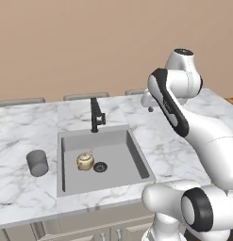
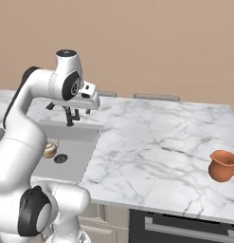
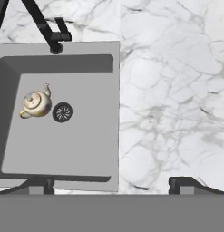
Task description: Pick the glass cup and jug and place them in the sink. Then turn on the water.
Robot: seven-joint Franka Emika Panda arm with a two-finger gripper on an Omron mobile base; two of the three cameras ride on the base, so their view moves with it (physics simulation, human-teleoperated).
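The pincer (image 3: 111,183) hangs spread wide and empty above the sink's (image 3: 86,149) right rim. A golden teapot (image 3: 36,103) sits below-left by the drain (image 3: 62,112). The glass cup (image 1: 37,163) stands on the desk (image 2: 156,142) left of the sink, the jug (image 2: 222,166) far right.

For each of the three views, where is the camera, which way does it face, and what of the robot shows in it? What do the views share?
Left base view: behind the arm to its left, facing forward and down at the sink, the tap and the glass cup; arm at the right.
Right base view: behind to its right, over the counter and the jug; arm at the left.
Hand view: on the hand, looking down at sink and counter; the open gripper at the bottom.
Shared: all show the sink, tap and golden teapot.
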